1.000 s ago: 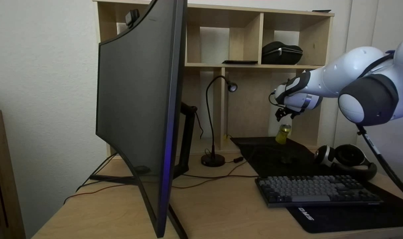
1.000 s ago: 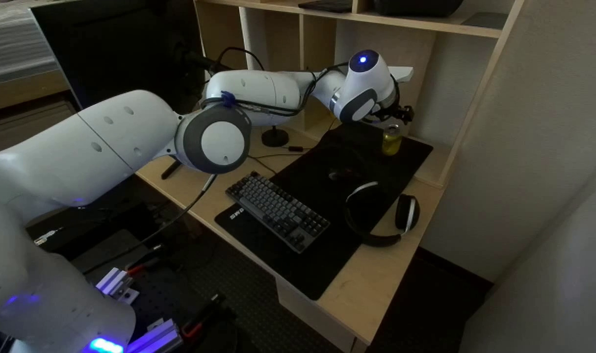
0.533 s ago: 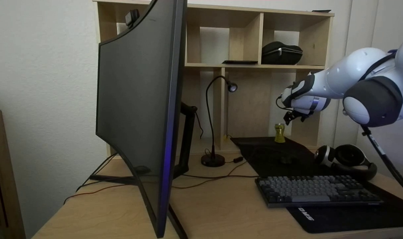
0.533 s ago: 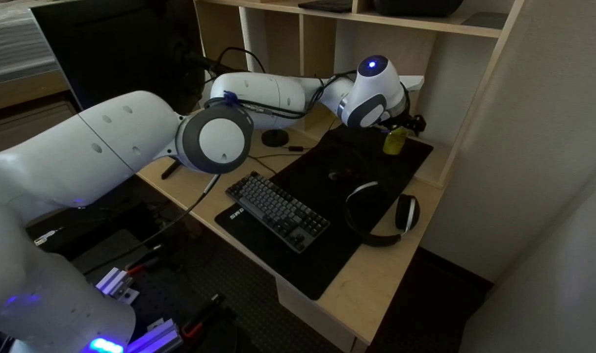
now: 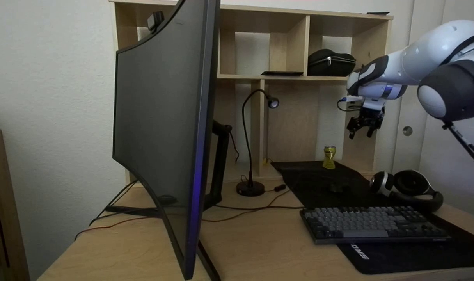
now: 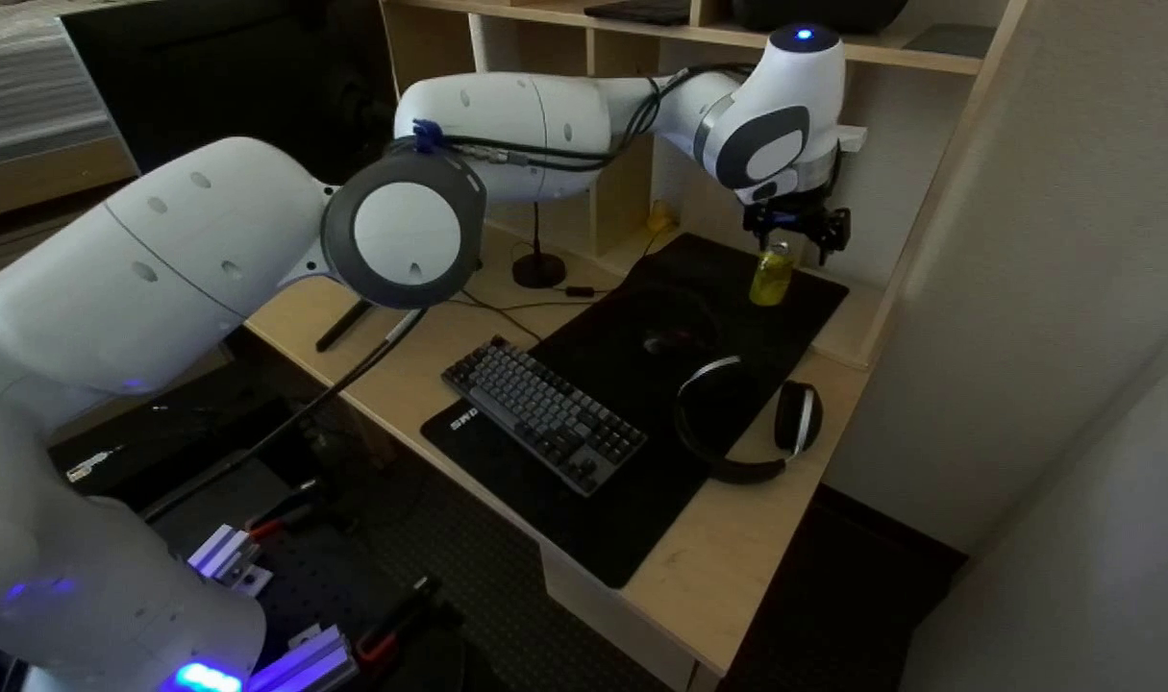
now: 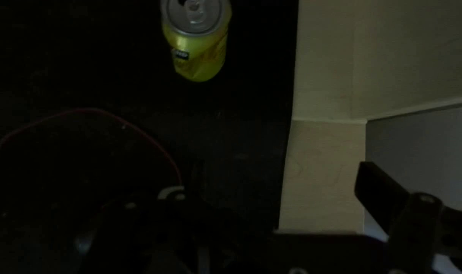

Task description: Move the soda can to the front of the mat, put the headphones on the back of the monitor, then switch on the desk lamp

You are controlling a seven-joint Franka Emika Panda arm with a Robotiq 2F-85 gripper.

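The yellow soda can (image 5: 329,157), slightly dented, stands at the far end of the black mat (image 6: 593,529). It also shows in an exterior view (image 6: 770,281) and at the top of the wrist view (image 7: 198,49). My gripper (image 5: 360,135) is open and empty, pointing down, above and to one side of the can; the wrist view shows it (image 7: 282,173) with its left finger lost in the dark. The black headphones (image 6: 799,420) lie partly on the mat's edge. The monitor (image 5: 162,109) stands opposite. The gooseneck desk lamp (image 5: 251,189) stands between monitor and mat.
A keyboard (image 5: 371,223) lies across the near part of the mat, with a dark mouse (image 6: 675,341) beyond it. The wooden shelf unit (image 5: 361,156) rises right behind the can and gripper. A black case (image 5: 332,64) sits on its shelf. Cables (image 5: 256,209) cross the desk.
The gripper has risen away from the can, moved toward the shelf's side panel and turned to point down. The can leaned one second ago and now stands nearly straight.
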